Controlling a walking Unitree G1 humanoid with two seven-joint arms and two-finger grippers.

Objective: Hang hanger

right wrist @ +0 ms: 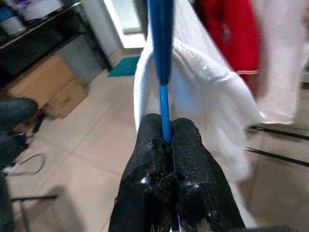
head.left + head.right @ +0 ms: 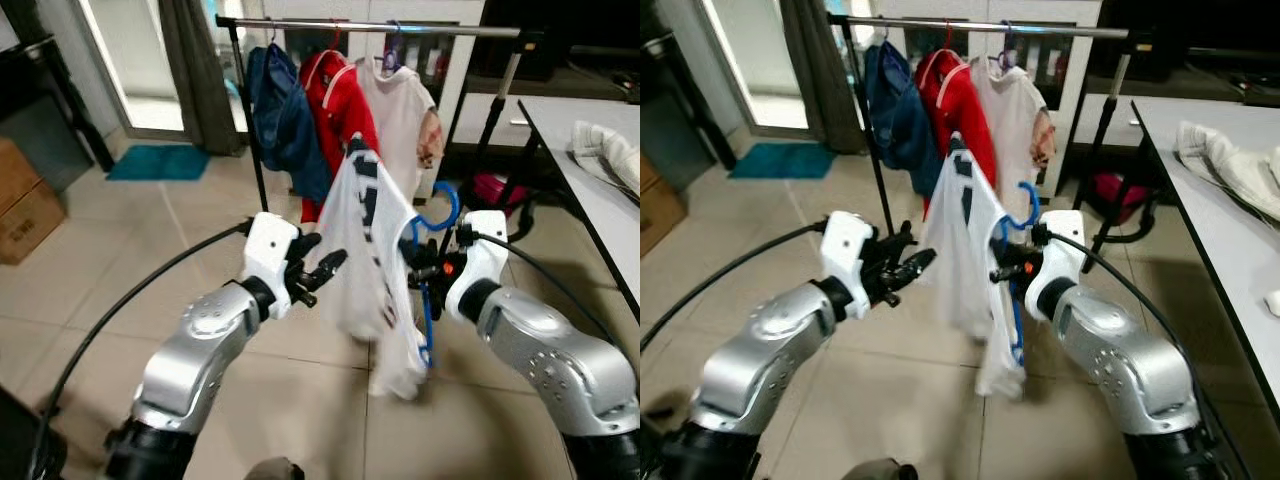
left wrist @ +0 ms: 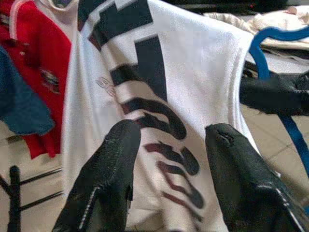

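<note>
Two grippers are raised in front of the robot, with the task's garment between them. Right gripper (image 1: 166, 140): fingers pressed together on the thin blue bar of the blue hanger (image 2: 432, 290), as the right wrist view shows plainly. The hanger carries a white jersey (image 2: 375, 250) with dark lettering; it is held off the floor, tilted, its hook (image 2: 447, 205) pointing up and toward the rail.

Left gripper (image 3: 169, 145): fingers spread apart, holding nothing, just beside the jersey's near face. It plays no part in the grip at present.

Clothes rail (image 2: 370, 27): a horizontal metal bar, running left to right across the view, well apart from the hanger and higher than its hook. Three garments already hang there: blue (image 2: 280, 115), red (image 2: 335, 105) and pale (image 2: 400, 110). Bare rail remains to the right of the pale one.

Judgement: the hanger lies ahead-below the rail, so the coming move calls for forward travel and a lift by the right arm, which is the nearer and the only one holding. The hanger's long axis is skewed; the hook must be squared across the rail before lowering. The trailing jersey may snag.
</note>
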